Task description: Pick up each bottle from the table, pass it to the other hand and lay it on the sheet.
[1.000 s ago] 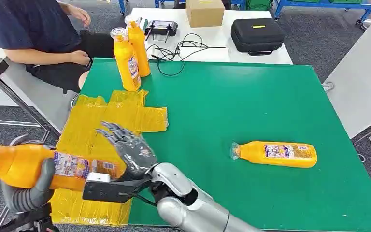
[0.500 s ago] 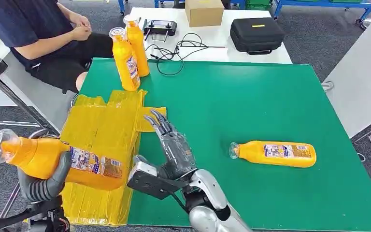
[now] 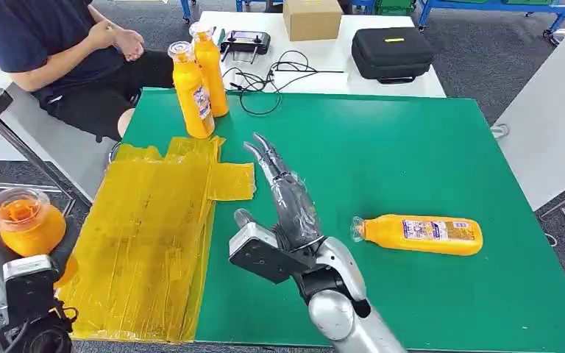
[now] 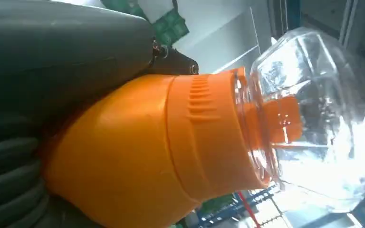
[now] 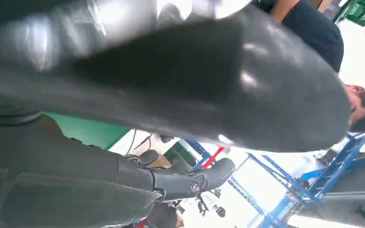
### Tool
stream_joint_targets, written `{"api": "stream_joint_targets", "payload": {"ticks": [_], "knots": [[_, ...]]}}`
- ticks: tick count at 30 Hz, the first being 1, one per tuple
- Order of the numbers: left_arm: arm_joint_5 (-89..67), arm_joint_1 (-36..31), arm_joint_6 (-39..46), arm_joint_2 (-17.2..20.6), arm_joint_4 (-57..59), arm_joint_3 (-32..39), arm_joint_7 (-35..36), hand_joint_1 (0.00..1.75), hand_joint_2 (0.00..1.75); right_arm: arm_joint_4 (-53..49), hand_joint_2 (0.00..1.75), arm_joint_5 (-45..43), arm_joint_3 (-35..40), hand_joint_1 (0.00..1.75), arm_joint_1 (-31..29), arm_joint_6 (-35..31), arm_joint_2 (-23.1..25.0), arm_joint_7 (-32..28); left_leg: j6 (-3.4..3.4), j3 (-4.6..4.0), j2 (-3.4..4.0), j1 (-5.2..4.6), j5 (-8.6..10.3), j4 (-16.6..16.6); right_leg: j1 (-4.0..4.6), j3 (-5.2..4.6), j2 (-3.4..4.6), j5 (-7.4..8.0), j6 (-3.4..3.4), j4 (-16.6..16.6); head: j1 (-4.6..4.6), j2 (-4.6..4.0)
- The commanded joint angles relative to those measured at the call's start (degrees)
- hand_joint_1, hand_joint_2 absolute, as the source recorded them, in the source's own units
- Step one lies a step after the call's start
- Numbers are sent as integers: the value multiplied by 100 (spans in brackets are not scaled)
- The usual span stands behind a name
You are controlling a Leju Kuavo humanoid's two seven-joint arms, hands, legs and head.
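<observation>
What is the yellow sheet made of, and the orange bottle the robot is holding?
The yellow sheet looks like thin, glossy plastic film: it is wrinkled and shines. The bottle in the left hand looks like smooth orange plastic, with a ribbed collar and a clear, glassy-looking cap, probably plastic too.

A silver arm (image 3: 338, 309) carries a grey, dark-fingered robot hand (image 3: 288, 202) with a black wrist block.
</observation>
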Motion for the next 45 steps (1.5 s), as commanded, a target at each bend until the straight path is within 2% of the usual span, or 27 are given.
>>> {"api": "stream_joint_targets", "payload": {"ticks": [1,3,6,8,11,23,25,27,32,37,39,40,41,43,44,45], "knots": [[-1291,-799,659,6,1443,-508,483,175,175,-131,0,-277,-409,0,-60,131,-539,67,-8,15,-20,0,3,-11,0,24,-27,-4,0,-13,0,0],[-1484,-922,756,-44,1660,-760,684,175,175,-426,0,-298,-565,0,113,246,-738,107,-6,9,-29,-2,4,-7,-3,18,-36,-7,1,-10,0,0],[-1487,-1153,930,107,2224,-1246,639,175,175,-691,0,-388,-863,0,413,311,-988,28,-6,14,-48,-4,6,-9,-4,27,-53,-9,1,-18,0,0],[-1714,-1341,930,28,2559,-1165,406,175,175,-818,0,-453,-997,0,544,314,-1085,14,-9,21,-45,-4,3,-11,-4,38,-51,-10,0,-22,2,0],[-2100,-1503,930,-51,2772,-1069,430,175,175,-825,0,-564,-1044,0,561,330,-1196,-29,-7,10,-28,-10,3,-6,-12,19,-33,-6,0,-12,0,0],[-3691,-1844,930,-267,3487,-955,945,175,175,-846,0,-688,-1003,0,344,327,-1187,115,-8,8,5,-6,-3,0,-10,8,-3,-2,1,-6,-2,0],[-3089,-2317,930,-230,4703,-1076,874,175,175,-900,0,-710,-1011,0,363,317,-1191,144,-10,13,0,-5,-5,0,-7,17,-8,-4,1,-8,-2,0],[-3024,-2512,930,-198,5200,-1250,977,175,175,-911,0,-691,-1024,0,352,354,-1183,195,-6,8,-10,-10,2,-3,-11,11,-15,-1,2,-7,-2,0],[-2907,-2609,922,-69,5903,-1482,1077,175,175,-854,0,-731,-990,0,306,376,-1200,213,-8,10,3,-10,-1,-2,-11,11,-2,0,1,-6,0,0],[-2666,-2476,925,70,6110,-1613,1006,175,175,-842,0,-723,-940,0,389,373,-1194,137,-11,28,14,-8,-6,-10,-10,29,8,0,2,-15,0,0],[-2694,-2448,767,147,6300,-1721,1211,175,175,-691,0,-722,-928,0,274,392,-1099,133,-5,17,16,-11,-3,-5,-13,15,15,5,4,-8,-2,0],[-2694,-2448,767,147,6300,-1721,1211,141,175,-691,0,-722,-928,0,274,392,-1099,133,-14,32,32,-6,-8,-10,-8,28,26,4,0,-14,-2,0],[-2701,-2457,604,161,6380,-1762,1305,0,175,-635,0,-722,-929,0,243,402,-1076,131,-11,26,30,-9,-5,-9,-10,21,25,6,2,-11,-2,0],[-2701,-2457,604,161,6380,-1762,1305,0,175,-635,0,-722,-929,0,243,402,-1076,131,-14,36,33,-7,-6,-11,-7,30,27,7,0,-12,-2,2],[-2681,-2469,398,197,6420,-1800,1396,0,0,-628,0,-721,-950,0,269,400,-1058,131,-12,34,29,-6,-5,-8,-7,30,24,7,1,-9,0,0],[-2663,-2458,376,217,6397,-1824,1360,0,0,-627,0,-721,-963,0,281,400,-1046,131,-8,30,24,-7,-4,-5,-9,26,21,6,3,-5,-2,2]]}}
